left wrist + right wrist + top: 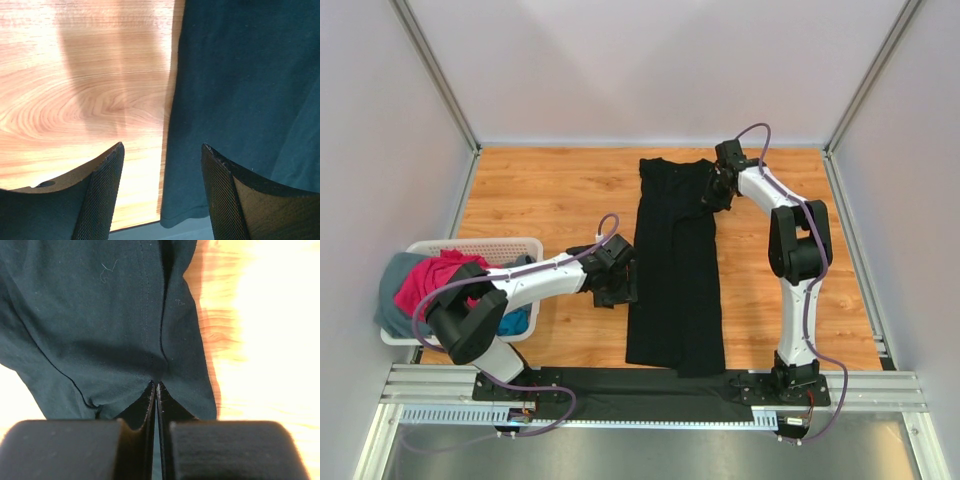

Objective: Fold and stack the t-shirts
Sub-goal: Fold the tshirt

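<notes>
Top external view: the black t-shirt lies as a long narrow strip down the middle of the wooden table, running from near the far edge to the near edge. My right gripper sits at the strip's far right side, jaws clenched on a fold of the black cloth. My right wrist camera shows the fabric puckering into the closed fingertips. My left gripper hovers low at the shirt's left edge, jaws released and holding nothing, one finger over bare wood and the other over cloth. At the table's left edge, the white basket holds the pink t-shirt, the blue t-shirt and the grey t-shirt.
</notes>
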Motion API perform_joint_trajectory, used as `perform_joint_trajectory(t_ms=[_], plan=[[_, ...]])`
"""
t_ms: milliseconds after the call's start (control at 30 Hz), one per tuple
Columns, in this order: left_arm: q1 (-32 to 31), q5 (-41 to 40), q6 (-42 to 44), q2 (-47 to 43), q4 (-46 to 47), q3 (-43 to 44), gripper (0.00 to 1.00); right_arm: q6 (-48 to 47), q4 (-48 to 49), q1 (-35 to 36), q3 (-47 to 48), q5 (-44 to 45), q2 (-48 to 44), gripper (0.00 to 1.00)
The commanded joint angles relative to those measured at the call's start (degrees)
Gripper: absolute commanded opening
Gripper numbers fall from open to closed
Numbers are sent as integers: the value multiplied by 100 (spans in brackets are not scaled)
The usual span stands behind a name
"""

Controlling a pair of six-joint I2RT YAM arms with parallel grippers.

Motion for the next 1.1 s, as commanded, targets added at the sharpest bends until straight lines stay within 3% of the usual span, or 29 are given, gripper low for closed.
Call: perform_joint_trajectory(t_ms=[0,67,200,333,533,733,900,967,1067], plan=[[31,-11,13,-255,22,-29,70,-195,-93,-12,309,68,-32,4],[31,-11,30,-264,22,-29,70,-222,-136,-3,353,42,-5,12],[31,-20,74,-422,-30,-37,71,-441,-408,-12,415,-116,-110,39],[31,77,22,-747,118,-248,72,-609,-418,-3,-41,-494,-1029,68],[-4,533,-312,-1344,872,-1099,72,-556,223,-3,-2412,-767,-2989,100],[-460,560,-804,-1617,1191,-1540,72,-232,320,6,-4827,-1127,-4659,100],[-759,569,-1200,-2030,1428,-1971,72,199,-4,6,-6307,-1513,-6137,100],[-960,412,-1515,-2397,1368,-2137,71,567,-406,14,-7235,-1671,-7781,97],[-1076,280,-1744,-2557,1332,-2217,71,797,-576,23,-7723,-1804,-8265,93]])
